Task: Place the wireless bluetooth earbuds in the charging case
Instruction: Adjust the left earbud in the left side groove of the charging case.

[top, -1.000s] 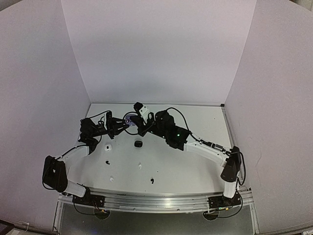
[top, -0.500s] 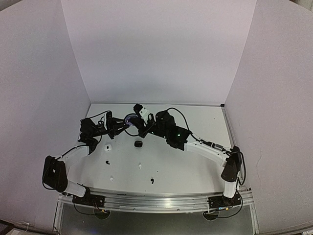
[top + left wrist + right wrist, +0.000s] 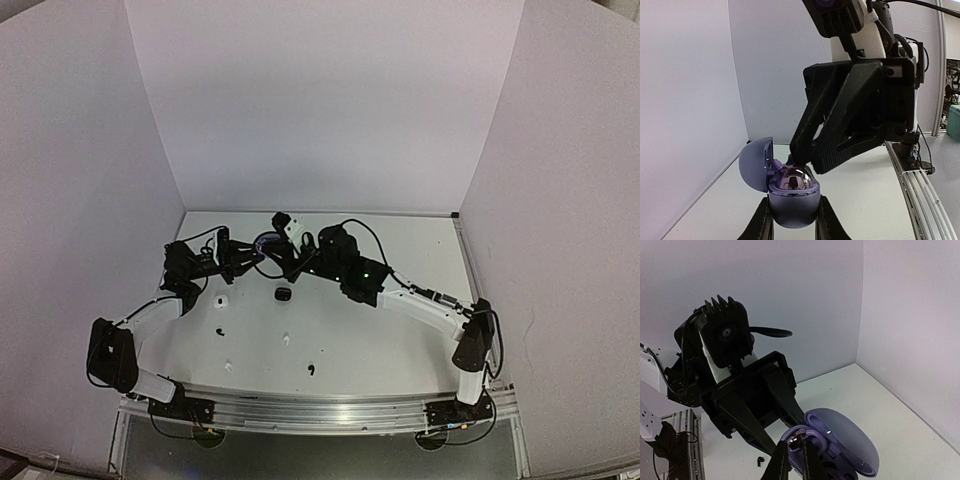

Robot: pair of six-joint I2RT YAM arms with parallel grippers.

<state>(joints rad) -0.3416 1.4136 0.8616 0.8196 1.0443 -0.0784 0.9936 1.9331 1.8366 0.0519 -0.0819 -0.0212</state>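
Note:
My left gripper is shut on a purple charging case and holds it upright above the table, with its lid hinged open to the left. A silvery grey earbud sits at the case's open top. My right gripper is shut on this earbud and comes down onto the case from above. In the top view the two grippers meet at the case near the table's back middle, the left gripper on its left and the right gripper on its right.
On the table in front lie a black case and a white case. Loose buds lie nearer the arms: a black one, a white one and another black one. White walls enclose the table on three sides.
The right gripper has shifted slightly toward the case with the earbud in it. The left gripper and the case have hardly moved.

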